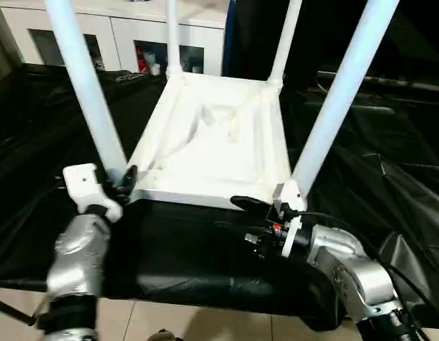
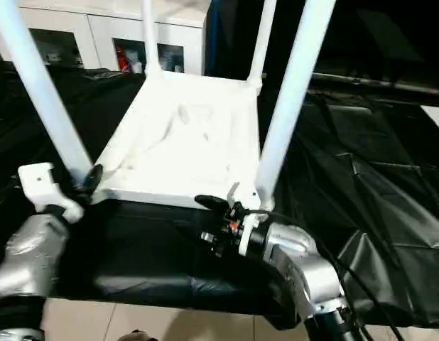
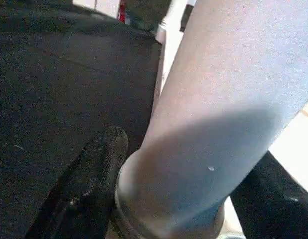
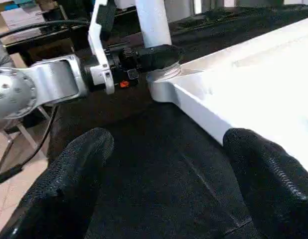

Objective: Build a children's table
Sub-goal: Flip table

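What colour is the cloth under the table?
Black cloth, clearest in the left eye view.

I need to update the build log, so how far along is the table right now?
Done: the table top lies upside down on the black sheet with all four legs standing in its corner sockets. In hand: the left gripper brackets the base of the near left leg, fingers at its flared end; the right gripper, open, is beside the near right leg. Left: likely seating the legs and turning it upright.

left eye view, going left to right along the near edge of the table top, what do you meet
left tool → near-left leg → table top → right tool → near-right leg
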